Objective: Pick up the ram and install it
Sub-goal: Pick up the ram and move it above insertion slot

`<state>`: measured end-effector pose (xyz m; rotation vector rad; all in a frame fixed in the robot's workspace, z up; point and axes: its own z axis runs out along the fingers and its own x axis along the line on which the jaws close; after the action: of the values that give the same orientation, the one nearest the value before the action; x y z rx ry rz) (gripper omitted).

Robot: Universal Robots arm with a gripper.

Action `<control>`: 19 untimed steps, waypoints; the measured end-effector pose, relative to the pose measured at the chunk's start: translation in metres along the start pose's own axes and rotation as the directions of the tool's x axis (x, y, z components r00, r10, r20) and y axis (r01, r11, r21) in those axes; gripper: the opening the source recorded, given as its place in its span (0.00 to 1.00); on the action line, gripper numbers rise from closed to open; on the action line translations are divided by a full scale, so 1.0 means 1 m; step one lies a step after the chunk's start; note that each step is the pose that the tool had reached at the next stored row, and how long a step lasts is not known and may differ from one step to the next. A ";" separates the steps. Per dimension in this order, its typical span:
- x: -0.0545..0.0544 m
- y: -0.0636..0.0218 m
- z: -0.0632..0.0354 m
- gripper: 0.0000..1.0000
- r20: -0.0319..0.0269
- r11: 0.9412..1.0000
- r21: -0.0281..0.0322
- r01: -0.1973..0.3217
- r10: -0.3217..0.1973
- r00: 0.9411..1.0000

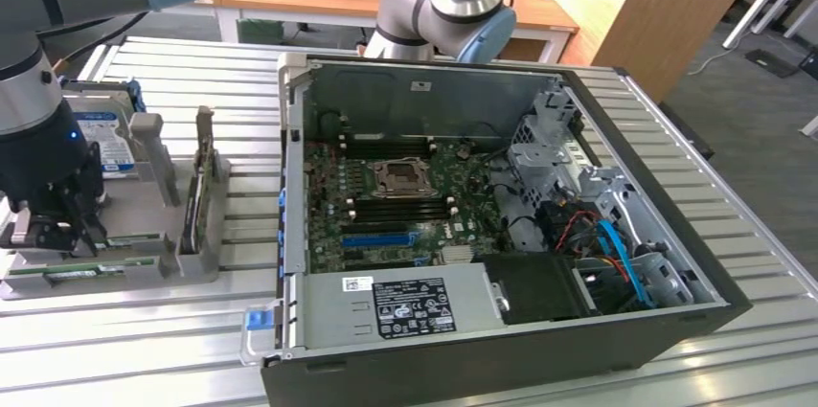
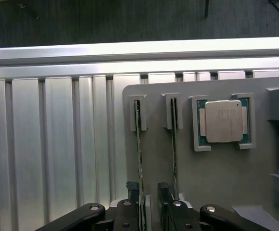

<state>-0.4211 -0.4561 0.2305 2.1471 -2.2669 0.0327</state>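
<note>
A slatted aluminium table (image 1: 153,350) is carrying everything. The open computer case (image 1: 511,369) is lying on its side on it, towards the exterior view's right, with its motherboard (image 1: 383,220) facing up. The Universal Robots arm (image 1: 38,110) is reaching down at the exterior view's left, over a grey parts holder (image 1: 192,263) that is sitting on the table just beside the case. A blue-labelled hard drive (image 1: 105,144) is standing in the far part of that holder.

The gripper (image 2: 148,190) is hanging low over the holder – its two dark fingers (image 2: 132,195) are standing apart, with a clear gap between them and nothing clamped. The ram (image 2: 138,154), a thin green stick, is standing on its long edge in a slot of the holder, well apart from the case. Its near end is running in along the inner side of one finger (whether the finger is touching it, I cannot tell). A second ram stick (image 2: 174,149) is standing parallel in the next slot, its near end passing just beside the other finger's outer side. Beyond the second stick, the square silver CPU chip (image 2: 223,121) is lying flat in its own pocket – near the slot ends farthest from the gripper.
</note>
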 end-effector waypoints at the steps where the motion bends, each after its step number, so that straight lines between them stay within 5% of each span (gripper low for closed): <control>1: 0.000 0.0000 0.0020 0.30 0.000 1.000 0.000 0.000 0.000 1.000; 19: 0.000 0.0000 0.0151 0.30 0.000 1.000 0.000 0.000 0.000 1.000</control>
<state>-0.4211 -0.4561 0.2154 2.1472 -2.2669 0.0327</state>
